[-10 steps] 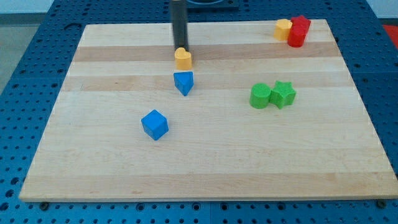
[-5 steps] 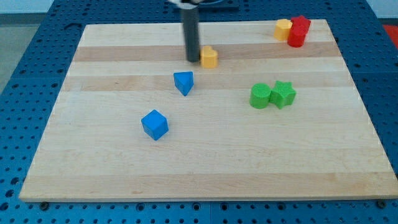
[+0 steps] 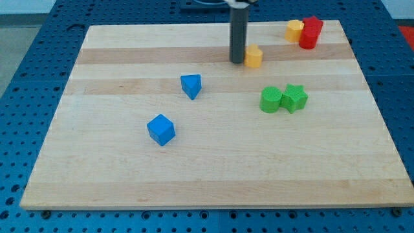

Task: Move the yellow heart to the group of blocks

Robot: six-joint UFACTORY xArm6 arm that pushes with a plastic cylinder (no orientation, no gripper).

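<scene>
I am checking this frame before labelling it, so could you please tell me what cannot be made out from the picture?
- Camera view: my tip meets the yellow heart on its left; the rod hides whether they touch.
- The rod's upper part is cut off by the view's top edge.
- The yellow block at the view's top right is partly hidden by the red block; neither shape is clear.
- The green star and green cylinder: touching or just apart, too small to tell.

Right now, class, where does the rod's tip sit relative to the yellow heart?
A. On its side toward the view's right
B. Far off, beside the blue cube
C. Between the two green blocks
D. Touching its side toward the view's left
D: my tip stands right against the yellow heart on the side toward the view's left, well away from the other blocks.
</scene>
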